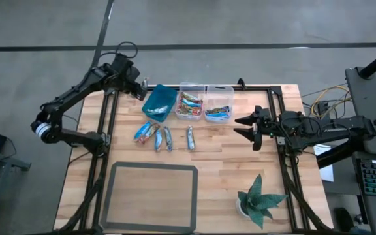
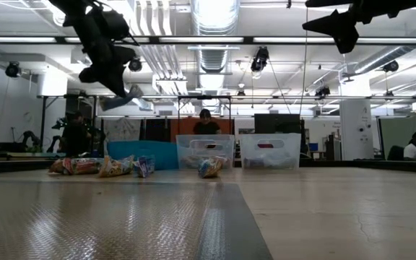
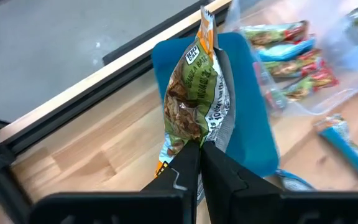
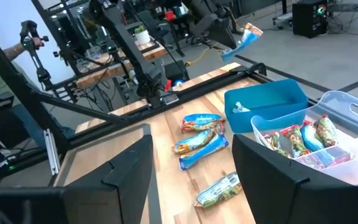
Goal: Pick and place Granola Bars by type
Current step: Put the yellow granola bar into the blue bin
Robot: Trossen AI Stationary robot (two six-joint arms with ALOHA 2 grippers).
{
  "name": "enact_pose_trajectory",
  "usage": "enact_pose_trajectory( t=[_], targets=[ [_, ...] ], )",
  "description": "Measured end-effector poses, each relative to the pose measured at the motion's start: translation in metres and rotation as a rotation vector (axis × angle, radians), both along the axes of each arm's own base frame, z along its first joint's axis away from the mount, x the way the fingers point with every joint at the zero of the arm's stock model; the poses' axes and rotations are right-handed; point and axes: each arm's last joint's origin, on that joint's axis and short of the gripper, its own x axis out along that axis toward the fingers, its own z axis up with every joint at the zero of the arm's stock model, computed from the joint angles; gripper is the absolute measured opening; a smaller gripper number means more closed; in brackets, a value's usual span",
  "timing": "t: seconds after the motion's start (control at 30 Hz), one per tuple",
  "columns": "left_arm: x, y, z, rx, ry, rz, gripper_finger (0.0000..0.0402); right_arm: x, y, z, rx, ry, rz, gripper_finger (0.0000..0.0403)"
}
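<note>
Five loose bars: shiny wrapped granola bars point(image 1: 157, 136) lie on the wooden worktop point(image 1: 240, 170), in front of the bins.
Left gripper point(image 3: 199, 151): jaws clamped on a greenish-silver wrapped granola bar point(image 3: 194, 93), held above the teal plastic bin point(image 1: 159, 102).
Right gripper point(image 1: 242, 126): jaws apart, raised over the worktop, near the clear plastic bins point(image 1: 204, 103) that hold sorted bars.

The bar point(image 3: 197, 93) pinched in the left hand point(image 3: 201, 163) wears a green and silver wrapper with an orange strip and brown oat print. The bin point(image 1: 160, 102) below it is teal; two neighbouring bins point(image 1: 192, 98) are clear. Loose bars point(image 1: 155, 135) on the pale wood-grain tabletop point(image 1: 227, 163) show blue, silver and reddish-brown. The mat point(image 1: 152, 196) is grey, dark-rimmed.
</note>
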Motion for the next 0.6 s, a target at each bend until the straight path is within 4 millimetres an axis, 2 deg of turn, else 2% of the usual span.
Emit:
enact_pose_trajectory(
  t=[0.47, 0.6],
  targets=[
    [-0.005, -0.015, 0.018, 0.058, -0.069, -0.112, 0.0, 0.0, 0.0, 0.0, 0.01, -0.006, -0.001, 0.021],
    [-0.001, -0.019, 0.019, 0.083, -0.053, -0.177, 0.0, 0.0, 0.0, 0.002, 0.02, -0.02, 0.001, 0.021]
  ],
)
